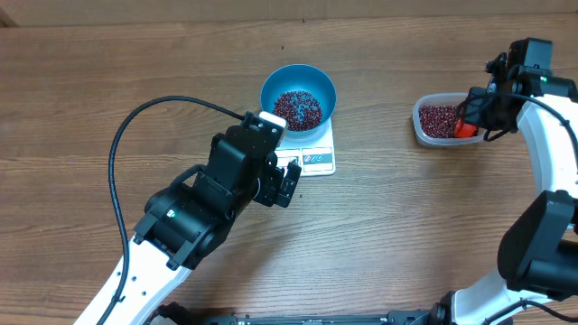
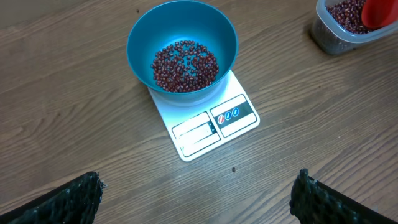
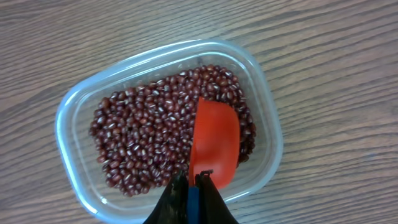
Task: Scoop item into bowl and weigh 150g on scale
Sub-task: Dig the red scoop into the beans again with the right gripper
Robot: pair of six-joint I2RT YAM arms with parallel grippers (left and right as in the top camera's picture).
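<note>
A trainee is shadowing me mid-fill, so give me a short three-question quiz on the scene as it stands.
1. True or false: the bowl stands on the scale.
2. Where is the red scoop? A) in the bowl B) in the tub of beans C) on the scale
3. Fill in: the ___ gripper holds the scoop.

Key
1. True.
2. B.
3. Right: the right gripper is shut on the scoop's handle, while the left gripper is open and holds nothing.
</note>
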